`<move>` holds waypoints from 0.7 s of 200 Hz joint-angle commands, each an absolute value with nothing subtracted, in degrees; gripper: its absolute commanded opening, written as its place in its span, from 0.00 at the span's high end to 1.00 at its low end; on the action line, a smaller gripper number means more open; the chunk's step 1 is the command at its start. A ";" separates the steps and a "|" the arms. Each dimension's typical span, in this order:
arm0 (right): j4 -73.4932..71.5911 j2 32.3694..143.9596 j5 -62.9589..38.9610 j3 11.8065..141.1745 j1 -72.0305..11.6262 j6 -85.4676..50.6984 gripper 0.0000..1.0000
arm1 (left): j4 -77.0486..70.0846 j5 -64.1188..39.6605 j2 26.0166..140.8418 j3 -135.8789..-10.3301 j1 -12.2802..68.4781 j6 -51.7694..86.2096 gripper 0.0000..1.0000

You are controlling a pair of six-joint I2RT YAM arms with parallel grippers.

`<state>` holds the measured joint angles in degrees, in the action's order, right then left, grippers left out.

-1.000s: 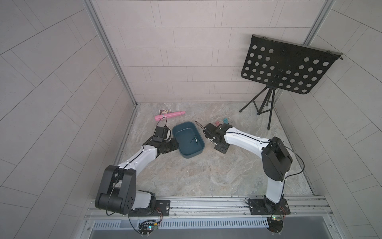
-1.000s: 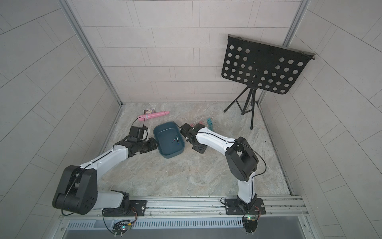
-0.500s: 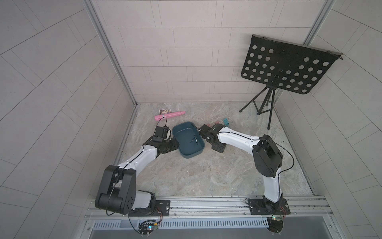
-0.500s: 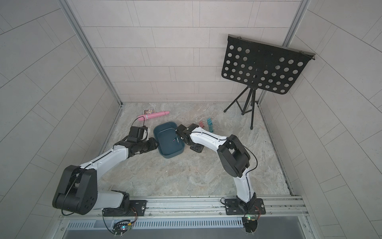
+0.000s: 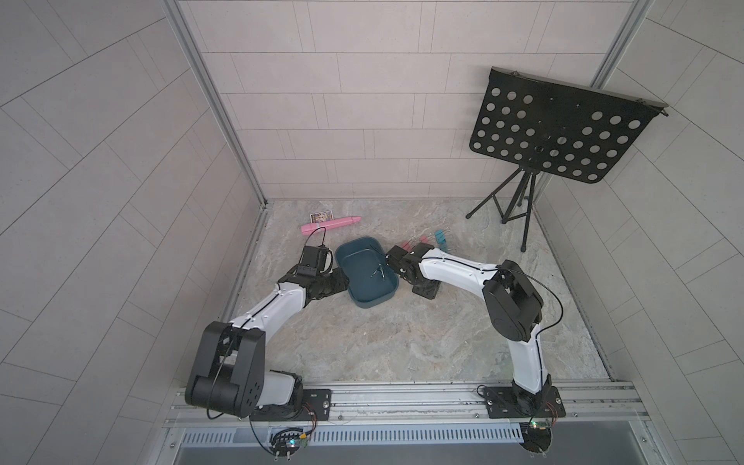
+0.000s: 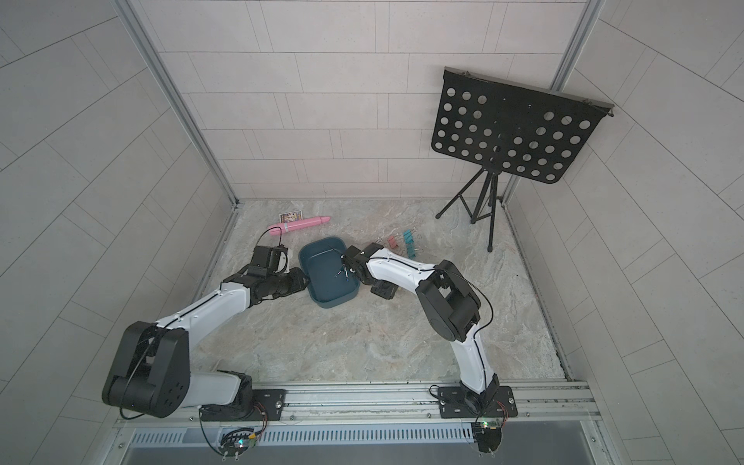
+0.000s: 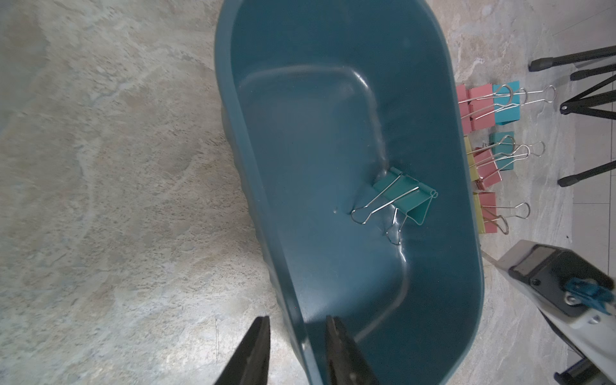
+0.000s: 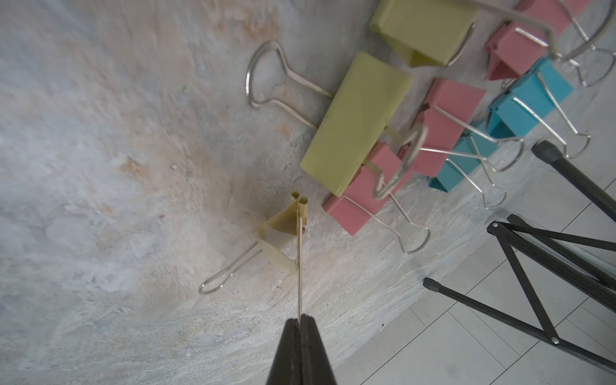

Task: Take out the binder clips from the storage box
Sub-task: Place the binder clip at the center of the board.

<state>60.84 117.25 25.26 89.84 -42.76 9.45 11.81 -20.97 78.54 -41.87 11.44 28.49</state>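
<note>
The storage box (image 5: 364, 298) (image 6: 334, 300) is a dark teal tub on the stone floor between my arms. One teal binder clip (image 7: 400, 196) lies inside it, and its wire handles glint in both top views (image 5: 379, 273) (image 6: 343, 273). My left gripper (image 7: 297, 318) (image 5: 342, 282) straddles the box's near wall (image 7: 226, 100), one finger inside, one outside, not shut on it. My right gripper (image 8: 301, 320) is shut on the wire handle of a yellow binder clip (image 8: 283, 240), low over the floor beside several pink, yellow and teal clips (image 8: 356, 123) (image 5: 441, 237) (image 7: 480, 106).
A long pink tube (image 5: 331, 224) and a small printed card (image 5: 322, 216) lie at the back left. A black music stand (image 5: 559, 133) rises at the back right, its tripod legs (image 8: 566, 173) close behind the clip pile. Tiled walls close three sides.
My right arm's elbow has swung left and its wrist has shifted slightly towards the box. The left arm and the box have not moved.
</note>
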 commanded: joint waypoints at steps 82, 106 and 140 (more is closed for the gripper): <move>62.24 118.42 25.11 90.75 -42.98 9.85 0.94 | 11.45 -20.91 79.15 -42.41 11.60 27.60 0.63; 62.31 117.97 24.70 90.34 -42.98 10.03 0.93 | 11.43 -20.91 79.05 -42.43 11.60 27.64 0.63; 62.47 117.34 24.06 90.00 -43.11 10.02 0.92 | 11.51 -20.89 79.24 -42.50 11.60 27.59 0.63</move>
<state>60.93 118.19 25.63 90.43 -42.76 9.96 11.84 -20.97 78.87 -41.87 11.44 28.49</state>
